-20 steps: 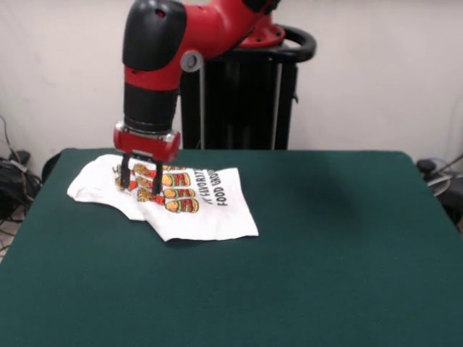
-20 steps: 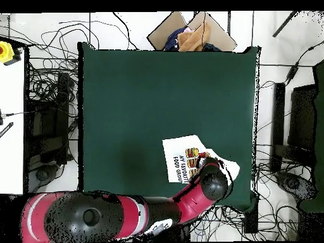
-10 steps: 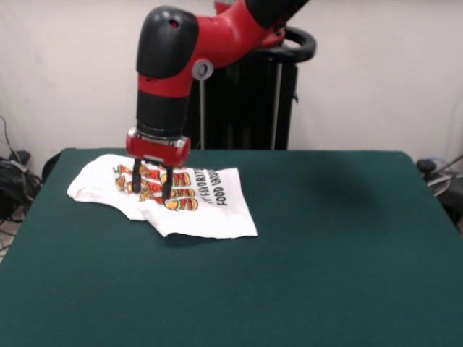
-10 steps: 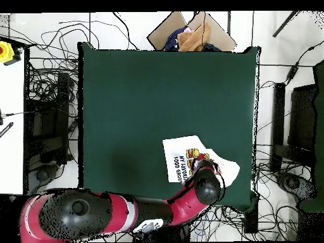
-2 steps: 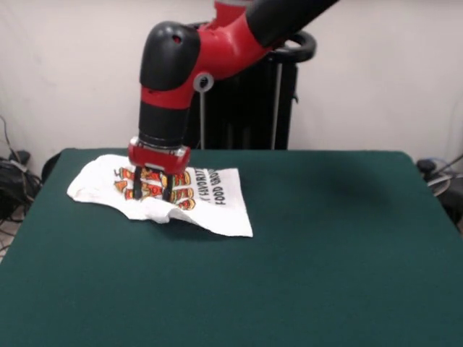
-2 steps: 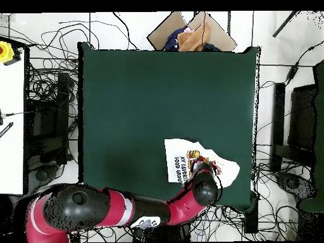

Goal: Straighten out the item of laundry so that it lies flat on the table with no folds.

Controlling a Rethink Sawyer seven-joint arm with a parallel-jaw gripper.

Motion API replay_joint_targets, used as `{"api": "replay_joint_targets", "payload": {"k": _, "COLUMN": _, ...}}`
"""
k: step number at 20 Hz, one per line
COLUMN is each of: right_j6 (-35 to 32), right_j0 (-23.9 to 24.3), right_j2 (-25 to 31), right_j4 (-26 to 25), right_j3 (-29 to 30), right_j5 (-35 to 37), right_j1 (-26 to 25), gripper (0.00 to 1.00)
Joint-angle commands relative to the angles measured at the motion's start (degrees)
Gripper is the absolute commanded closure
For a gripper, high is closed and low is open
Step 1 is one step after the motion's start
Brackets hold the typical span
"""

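The item of laundry (image 5: 210, 202) is a white T-shirt with food cartoons and black lettering, lying rumpled at the far left of the green table (image 5: 325, 253). Its near edge is puckered and raised a little, with a shadow under it. My gripper (image 5: 153, 192) points straight down onto the printed part, its two dark fingers (image 5: 137, 186) apart and their tips in the cloth. In the overhead view the arm's wrist (image 6: 204, 187) covers the gripper and part of the item of laundry (image 6: 181, 158), which lies near the table's (image 6: 158, 95) lower right corner.
A cardboard box of clothes (image 6: 193, 35) stands past the table's top edge in the overhead view. Cables and dark equipment (image 6: 47, 126) line both sides. A white side table with a yellow button box (image 6: 6, 52) is at the left.
The gripper moved slightly rightward in the front view and lower onto the shirt. The shirt's near edge has bunched and pulled in; its front right corner shifted a little left.
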State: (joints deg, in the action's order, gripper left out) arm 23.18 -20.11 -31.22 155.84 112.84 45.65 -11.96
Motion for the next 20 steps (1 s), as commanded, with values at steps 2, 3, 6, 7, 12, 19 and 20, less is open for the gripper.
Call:
{"api": "replay_joint_targets", "payload": {"k": 2, "right_j6": -4.55, "right_j0": -1.08, "right_j2": 8.54, "right_j4": 1.87, "right_j3": -9.81, "right_j5": 6.17, "right_j1": -5.63, "gripper": 1.00}}
{"api": "replay_joint_targets", "payload": {"k": 3, "right_j6": -5.23, "right_j0": -1.00, "right_j2": 8.32, "right_j4": 1.74, "right_j3": -9.88, "right_j5": 6.05, "right_j1": -5.12, "gripper": 1.00}}
{"api": "replay_joint_targets", "payload": {"k": 6, "right_j6": -6.81, "right_j0": -0.78, "right_j2": 8.67, "right_j4": 1.83, "right_j3": -10.20, "right_j5": 6.62, "right_j1": -3.41, "gripper": 1.00}}
{"api": "replay_joint_targets", "payload": {"k": 7, "right_j6": -7.35, "right_j0": -0.88, "right_j2": 8.88, "right_j4": 1.84, "right_j3": -10.46, "right_j5": 6.54, "right_j1": -2.91, "gripper": 1.00}}
{"api": "replay_joint_targets", "payload": {"k": 12, "right_j6": -12.23, "right_j0": -2.85, "right_j2": 10.04, "right_j4": 1.20, "right_j3": -9.64, "right_j5": 4.67, "right_j1": 0.04, "gripper": 1.00}}
{"api": "replay_joint_targets", "payload": {"k": 19, "right_j6": -21.41, "right_j0": -6.58, "right_j2": 13.74, "right_j4": 2.00, "right_j3": -9.93, "right_j5": 0.43, "right_j1": 3.88, "gripper": 1.00}}
{"api": "replay_joint_targets", "payload": {"k": 20, "right_j6": -22.63, "right_j0": -7.10, "right_j2": 14.12, "right_j4": 2.14, "right_j3": -9.88, "right_j5": -0.32, "right_j1": 4.46, "gripper": 1.00}}
